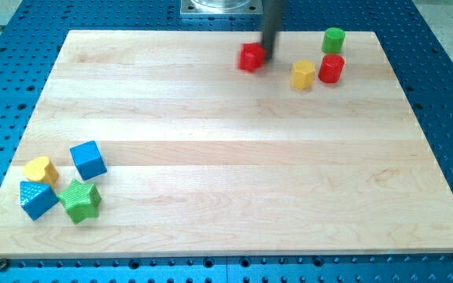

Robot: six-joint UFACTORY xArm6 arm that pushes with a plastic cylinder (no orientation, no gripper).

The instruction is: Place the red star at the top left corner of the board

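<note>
The red star [251, 57] lies near the view's top, a little right of the middle of the wooden board [226, 157]; it looks blurred. My tip [267, 53] is at the star's right edge, touching or nearly touching it. The rod rises from there out of the view's top. The board's top left corner [73, 35] is far to the star's left.
A green cylinder [333, 39], a red cylinder [331, 68] and a yellow block [303, 75] stand at the top right. At the bottom left lie a yellow heart [40, 170], a blue cube [88, 159], a blue block [37, 199] and a green star [80, 200].
</note>
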